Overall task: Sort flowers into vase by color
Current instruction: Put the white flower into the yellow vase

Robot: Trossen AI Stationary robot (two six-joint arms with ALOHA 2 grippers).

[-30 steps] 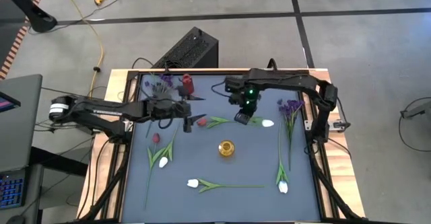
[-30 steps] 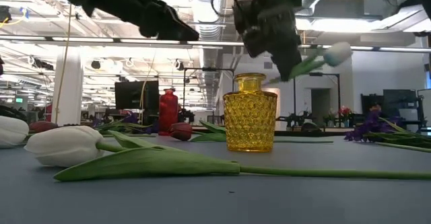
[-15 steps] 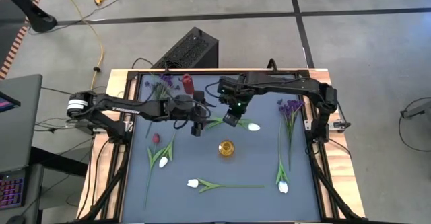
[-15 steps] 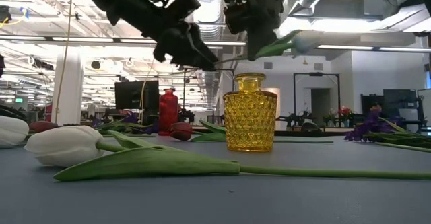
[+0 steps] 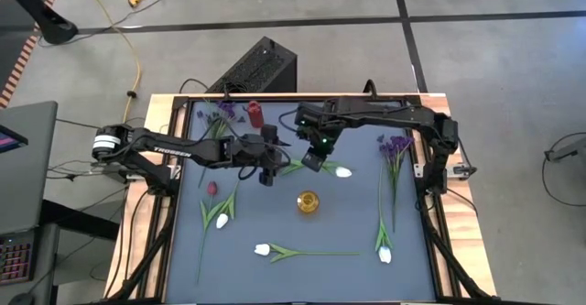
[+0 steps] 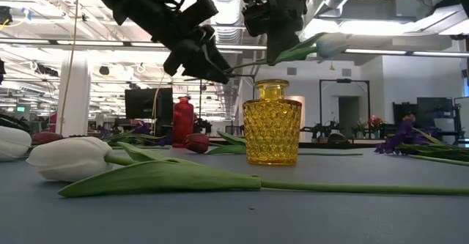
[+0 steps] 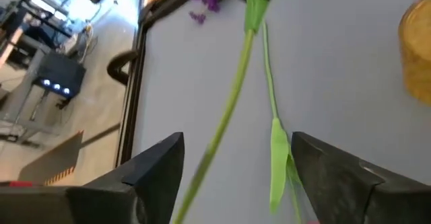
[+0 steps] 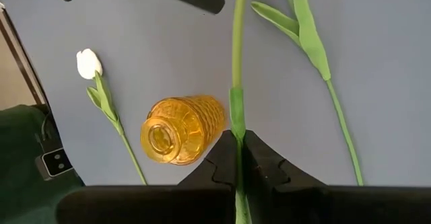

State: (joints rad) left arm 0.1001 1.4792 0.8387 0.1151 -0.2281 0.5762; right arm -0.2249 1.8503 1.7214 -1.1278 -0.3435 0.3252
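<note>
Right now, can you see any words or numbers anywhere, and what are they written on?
White lettering on the left arm in the high view: too small and blurred to read.
Dark screens in the room behind the table, low view: nothing readable.
Yellow vase, red vase, the flowers and the table: no words, labels or numbers that I can see.
So there is nothing I can quote.

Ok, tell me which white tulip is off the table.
The white tulip held in the air by the right gripper, above the yellow vase. The other white tulips lie flat on the mat.
</note>
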